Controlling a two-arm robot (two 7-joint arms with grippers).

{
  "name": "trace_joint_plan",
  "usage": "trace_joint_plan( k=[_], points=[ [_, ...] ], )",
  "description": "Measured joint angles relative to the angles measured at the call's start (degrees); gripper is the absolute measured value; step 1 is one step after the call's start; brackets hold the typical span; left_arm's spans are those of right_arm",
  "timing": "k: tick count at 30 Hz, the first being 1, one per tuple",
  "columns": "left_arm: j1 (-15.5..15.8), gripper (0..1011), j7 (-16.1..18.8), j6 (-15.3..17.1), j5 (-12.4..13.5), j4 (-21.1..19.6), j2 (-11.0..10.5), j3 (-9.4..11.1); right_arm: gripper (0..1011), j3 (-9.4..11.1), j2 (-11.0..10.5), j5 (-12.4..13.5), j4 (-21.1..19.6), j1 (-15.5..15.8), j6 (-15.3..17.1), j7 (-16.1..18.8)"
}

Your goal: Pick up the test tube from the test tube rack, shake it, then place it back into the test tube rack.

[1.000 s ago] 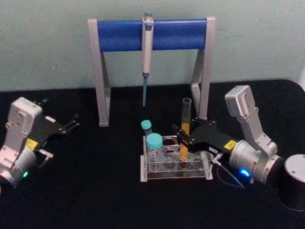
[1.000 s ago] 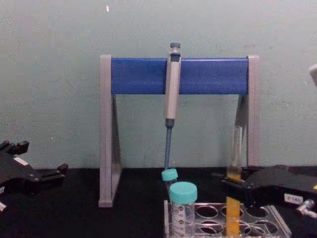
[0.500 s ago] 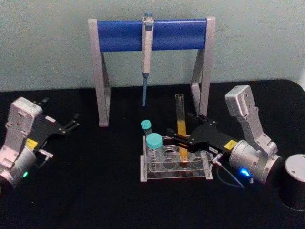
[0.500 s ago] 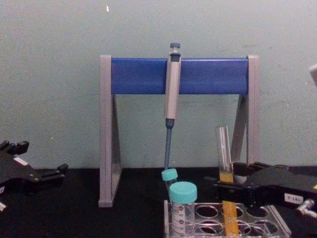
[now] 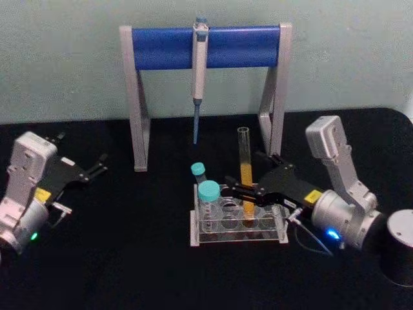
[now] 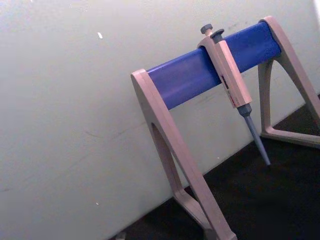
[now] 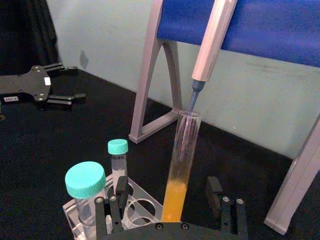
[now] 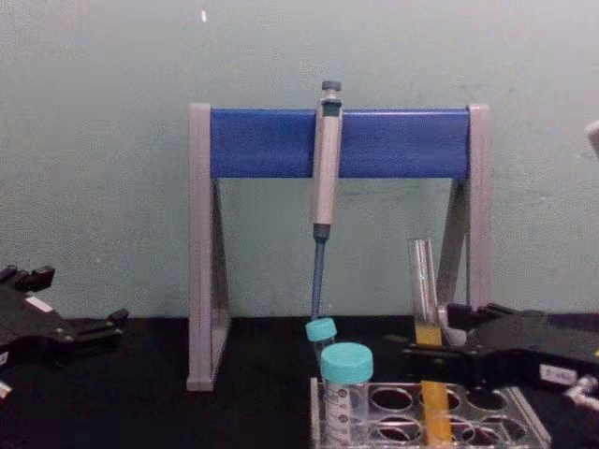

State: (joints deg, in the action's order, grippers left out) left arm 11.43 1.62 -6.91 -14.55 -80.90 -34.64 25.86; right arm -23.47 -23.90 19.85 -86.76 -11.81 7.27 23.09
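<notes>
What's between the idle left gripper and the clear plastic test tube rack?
Only bare black table separates the left gripper from the test tube rack, per the head view.

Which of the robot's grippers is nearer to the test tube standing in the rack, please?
The right. The right gripper has its fingers open on either side of the test tube, just above the test tube rack. The left gripper sits far off at the table's left side.

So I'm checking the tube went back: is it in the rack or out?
In. The test tube stands in a hole of the rack, leaning slightly, between the open fingers of the right gripper.
</notes>
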Motion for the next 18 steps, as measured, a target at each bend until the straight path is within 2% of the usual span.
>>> trace_joint_plan(
  k=[4, 9, 10, 14, 18],
  points=[
    [0.0, 1001, 0.0, 0.0, 0.0, 0.0, 0.0, 0.0, 1000, 1.03, -1.1, 0.32, -1.61, 1.63, -0.67, 0.08],
    [0.0, 1001, 0.0, 0.0, 0.0, 0.0, 0.0, 0.0, 1000, 3.66, -3.0, 1.09, -5.01, 5.48, -2.24, -0.76],
    [0.0, 1001, 0.0, 0.0, 0.0, 0.0, 0.0, 0.0, 1000, 4.82, -3.3, 1.2, -6.19, 6.95, -2.95, -1.77],
    [0.0, 1001, 0.0, 0.0, 0.0, 0.0, 0.0, 0.0, 1000, 7.16, -3.36, 0.82, -7.79, 9.73, -4.52, -4.64],
    [0.0, 1001, 0.0, 0.0, 0.0, 0.0, 0.0, 0.0, 1000, 10.32, -2.19, -1.12, -8.58, 12.9, -6.96, -9.69]
  ],
)
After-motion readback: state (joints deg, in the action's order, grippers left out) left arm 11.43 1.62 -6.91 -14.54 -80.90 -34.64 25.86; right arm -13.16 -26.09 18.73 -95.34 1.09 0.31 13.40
